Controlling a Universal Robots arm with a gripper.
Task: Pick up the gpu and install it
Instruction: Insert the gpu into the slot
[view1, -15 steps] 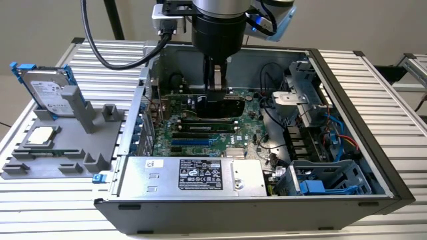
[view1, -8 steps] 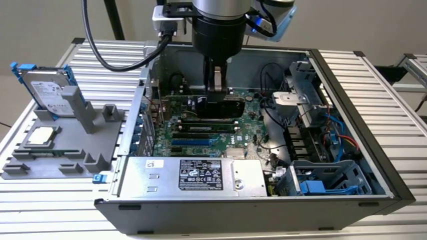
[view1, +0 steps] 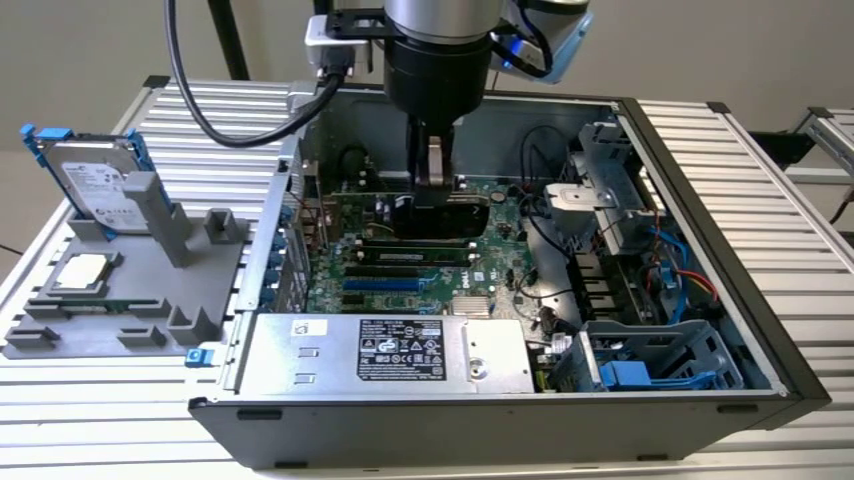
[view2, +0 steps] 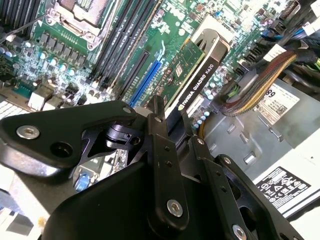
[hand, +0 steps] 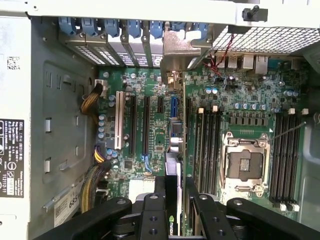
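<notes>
Inside the open computer case (view1: 694, 130), my gripper (view1: 437, 195) reaches straight down and is shut on the gpu (view1: 447, 218). The gpu stands on its edge over the green motherboard (view1: 400, 270). In the second wrist view the gpu (view2: 187, 75) shows its green board and black shroud, and its lower edge runs along the blue slot (view2: 145, 82). The first wrist view shows the gpu (hand: 172, 160) edge-on, with its silver bracket (hand: 175, 52) at the rear slot openings. My gripper (hand: 175, 200) clamps the card's upper edge. I cannot tell whether the card is seated.
A silver hard drive (view1: 100, 185) with blue clips and a square CPU chip (view1: 83, 270) rest on a grey fixture (view1: 147, 330) at the exterior view's left. The power supply (view1: 387, 350) fills the case's front. Cables (view1: 547, 230) and drive cages (view1: 641, 360) crowd the right.
</notes>
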